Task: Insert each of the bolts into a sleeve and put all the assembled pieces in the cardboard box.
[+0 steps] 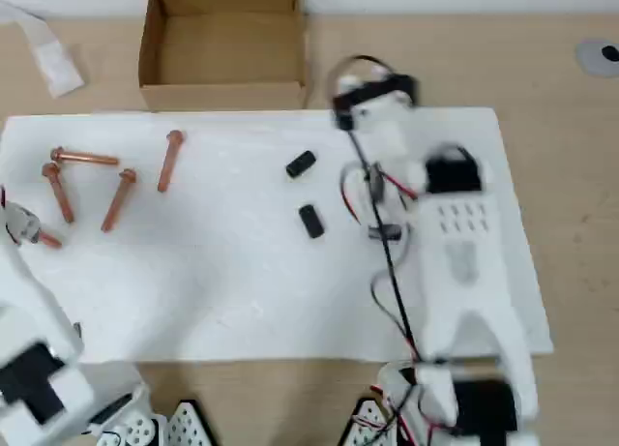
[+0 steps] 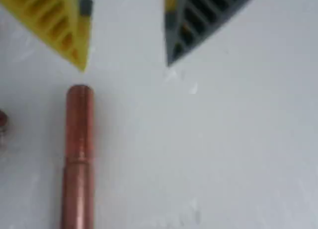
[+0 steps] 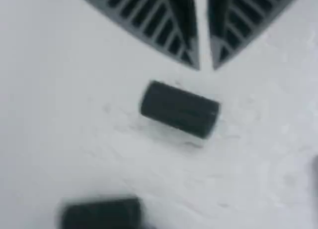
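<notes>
Starting at the left, the left gripper [image 2: 125, 64] is seen poised over the white mat [image 1: 232, 291], its yellow and grey fingers spread wide with nothing caught between them. One copper bolt [image 2: 78, 154] lies flat just beside the yellow tip, apart from it. From above, four bolts [image 1: 119, 200] are counted loose on the mat's left part, none sleeved. Beyond the mat's far edge the cardboard box [image 1: 145, 59] stands open, and no assembled piece is seen in it.

Further right, two black sleeves [image 1: 301, 163] lie near the mat's middle, apart from each other. One sleeve [image 3: 180, 110] rests on its side just ahead of the right gripper [image 3: 205, 66], whose fingers are pressed almost together, only a thin slit left, pinching nothing.

The bolts are judged stiff, smooth and prone to rolling, so a hold across the mid-shank is advised. The sleeves are judged light and easily nudged, best taken across the round wall with both ends left free.

The close bolt's head is cut off at the wrist picture's edge. A small copper piece by the left arm cannot be identified from above. The sleeves' bores cannot be made out, and the second sleeve is clipped in the right wrist view.
</notes>
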### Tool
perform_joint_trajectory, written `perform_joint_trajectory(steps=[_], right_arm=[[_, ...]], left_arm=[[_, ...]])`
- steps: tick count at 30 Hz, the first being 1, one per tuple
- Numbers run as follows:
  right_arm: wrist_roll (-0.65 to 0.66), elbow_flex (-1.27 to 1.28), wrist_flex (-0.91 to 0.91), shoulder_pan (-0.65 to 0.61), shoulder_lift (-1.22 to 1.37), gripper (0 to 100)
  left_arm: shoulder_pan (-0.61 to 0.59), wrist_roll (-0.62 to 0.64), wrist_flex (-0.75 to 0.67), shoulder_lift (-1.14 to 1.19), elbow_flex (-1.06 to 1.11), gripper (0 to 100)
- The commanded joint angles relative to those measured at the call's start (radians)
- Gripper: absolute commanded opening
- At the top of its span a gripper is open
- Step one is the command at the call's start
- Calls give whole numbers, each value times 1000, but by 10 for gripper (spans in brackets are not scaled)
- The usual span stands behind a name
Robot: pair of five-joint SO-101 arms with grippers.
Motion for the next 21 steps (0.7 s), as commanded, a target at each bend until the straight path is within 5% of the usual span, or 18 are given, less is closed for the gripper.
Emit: perform_joint_trajectory(steps=[1, 21], right_arm=[[143, -232, 80, -59, 156, 12], [137, -410, 135, -127, 363, 12]], left_arm=[[-14, 52, 68, 137, -206, 118], [-14, 71, 118, 513, -595, 164]])
